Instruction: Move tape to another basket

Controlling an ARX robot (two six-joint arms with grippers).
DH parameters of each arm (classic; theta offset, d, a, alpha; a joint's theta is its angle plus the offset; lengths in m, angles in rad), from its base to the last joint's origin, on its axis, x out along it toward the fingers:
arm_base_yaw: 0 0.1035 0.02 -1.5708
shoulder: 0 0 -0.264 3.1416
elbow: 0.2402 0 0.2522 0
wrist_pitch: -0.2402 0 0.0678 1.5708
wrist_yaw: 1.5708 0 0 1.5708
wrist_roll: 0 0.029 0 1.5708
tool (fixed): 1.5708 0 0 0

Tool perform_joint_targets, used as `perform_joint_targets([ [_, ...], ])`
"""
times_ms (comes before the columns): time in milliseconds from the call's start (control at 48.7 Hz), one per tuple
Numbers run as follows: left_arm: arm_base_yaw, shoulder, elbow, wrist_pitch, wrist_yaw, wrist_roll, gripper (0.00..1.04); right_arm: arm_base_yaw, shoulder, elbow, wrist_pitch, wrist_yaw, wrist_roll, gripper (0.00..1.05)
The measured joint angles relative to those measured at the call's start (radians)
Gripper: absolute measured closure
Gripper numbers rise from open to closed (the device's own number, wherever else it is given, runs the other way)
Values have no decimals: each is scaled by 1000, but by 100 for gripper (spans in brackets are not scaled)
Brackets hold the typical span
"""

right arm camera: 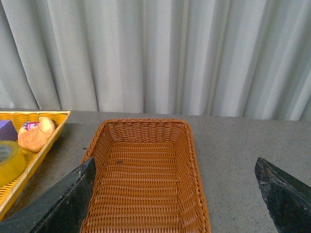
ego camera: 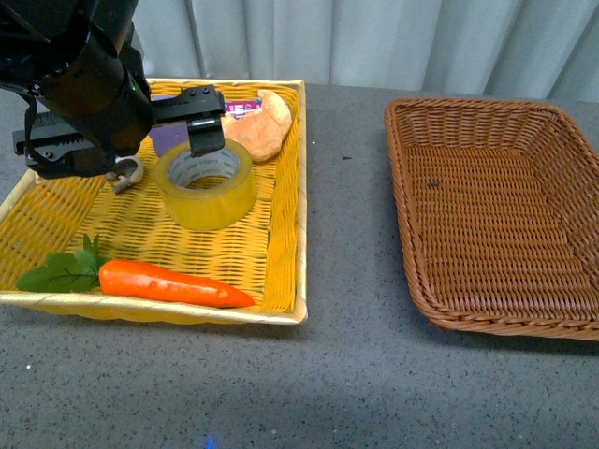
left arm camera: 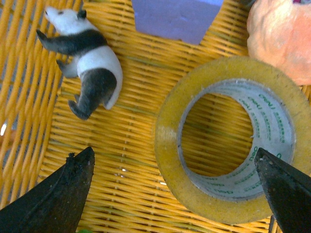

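The tape (ego camera: 206, 184) (left arm camera: 169, 133) lies flat, hole up, in the yellow basket (ego camera: 56, 217), right of its middle; it is not in the brown basket (ego camera: 496, 210), which stands well apart to the right on the grey table (ego camera: 346, 374). Just behind the tape sit a bread roll (ego camera: 259, 126) and a purple block (left arm camera: 175, 17); a toy panda (left arm camera: 90, 63) lies on its side near the tape, apart from it; a carrot (ego camera: 168, 282) with green leaves (ego camera: 61, 271) lies along the front edge of the yellow basket.

The left gripper (left arm camera: 172, 158) hangs over the tape with jaws wide; in the left wrist view one fingertip (left arm camera: 73, 184) is clear of the roll over bare wicker, and the other (left arm camera: 286, 189) overlaps the roll's rim; whether it touches the tape cannot be told; nothing is clamped.

The right gripper (right arm camera: 175, 165) is also spread wide, holding nothing; its wrist view looks down on the brown basket (right arm camera: 146, 179) with a pale curtain (right arm camera: 155, 53) behind; the tape (right arm camera: 7, 162) shows at the edge of that view, in the yellow basket.
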Motion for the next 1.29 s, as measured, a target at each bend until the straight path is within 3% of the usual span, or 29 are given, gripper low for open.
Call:
perform_joint_targets([
  [616,-10,96,92,-98,-47,-129,7,0,0,0,0,0,0,9],
  [801,-8,111,111,-125,-29,-166,45,0,0,0,0,0,0,9],
  [1047,-10,116,118,-126,-14,-189,78,0,0,0,0,0,0,9],
  [1150,-11,116,122,-127,-14,-197,88,0,0,0,0,0,0,9],
  [1294,-11,116,124,-127,-14,-198,89,0,0,0,0,0,0,9],
])
